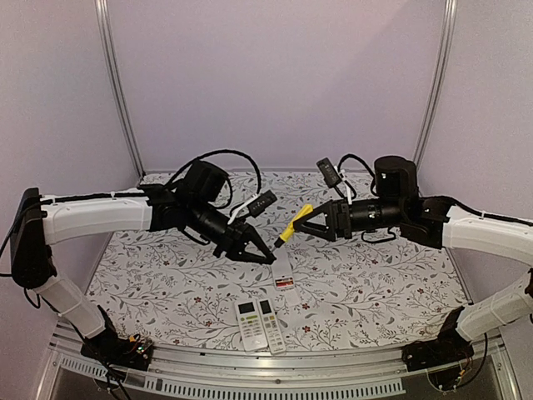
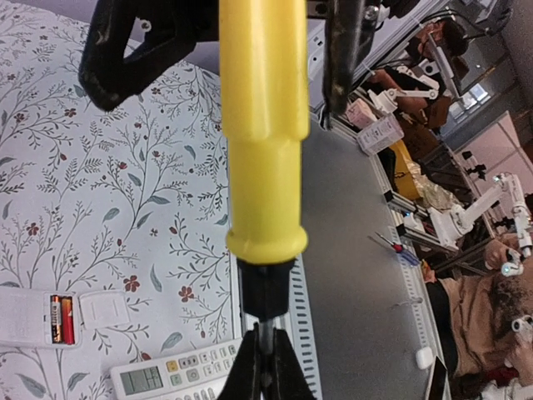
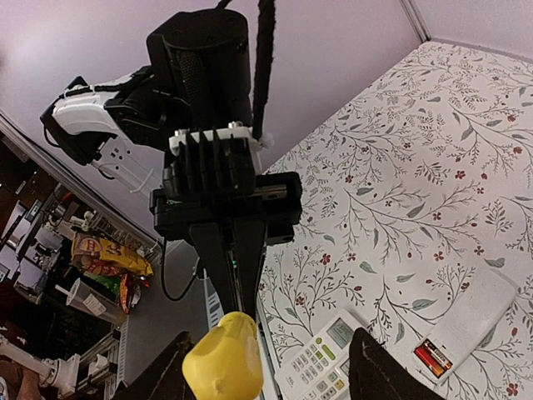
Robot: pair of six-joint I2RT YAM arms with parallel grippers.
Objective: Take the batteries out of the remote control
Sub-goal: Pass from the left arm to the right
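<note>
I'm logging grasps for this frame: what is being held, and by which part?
The left gripper holds the screwdriver by its thin metal shaft, below the yellow handle. The right gripper is open around the handle, not gripping.

Robotics lab. Right of the left fingers (image 2: pixel 287 379), past the floral table (image 2: pixel 100 208): benches carrying other white robot arms (image 2: pixel 466 218), people (image 2: pixel 487 312). Left of the right fingers (image 3: pixel 379 375): snack bags (image 3: pixel 112 258). Lilac booth panels (image 1: pixel 275 75), aluminium posts (image 1: pixel 117 92).

Both arms reach inward over mid-table, wrists facing. The left gripper (image 1: pixel 262 250) is pinched on the screwdriver (image 2: pixel 265 125) shaft; the right gripper (image 1: pixel 301 225) gapes wide.
</note>
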